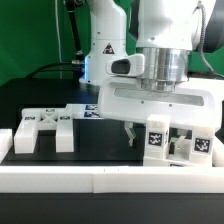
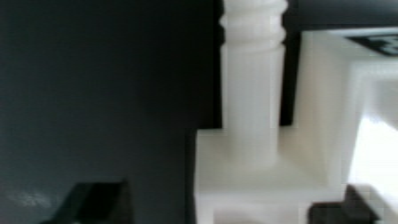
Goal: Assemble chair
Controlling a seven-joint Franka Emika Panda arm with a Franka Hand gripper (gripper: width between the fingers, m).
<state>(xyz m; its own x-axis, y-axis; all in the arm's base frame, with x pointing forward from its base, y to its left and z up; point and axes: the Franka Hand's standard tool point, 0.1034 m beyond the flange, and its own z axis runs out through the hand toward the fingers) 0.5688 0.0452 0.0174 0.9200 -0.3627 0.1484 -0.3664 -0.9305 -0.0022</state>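
Note:
My gripper [image 1: 155,136] hangs low over a cluster of white chair parts at the exterior view's right. The cluster includes a tagged block [image 1: 155,141] and another tagged piece [image 1: 200,146]. One dark finger [image 1: 129,135] shows beside the cluster. In the wrist view the gripper [image 2: 231,205] is open, with its fingertips [image 2: 98,200] at the two lower corners. Between them are a white block [image 2: 267,175] and a slim turned white post [image 2: 249,60]. One finger stands clear of the block. A notched white frame [image 1: 40,130] lies at the exterior view's left.
A long low white border rail [image 1: 110,180] runs along the front. A flat strip of tags, the marker board [image 1: 88,111], lies to the right of the frame. My own arm's base [image 1: 105,45] stands at the back on the black table [image 1: 30,100].

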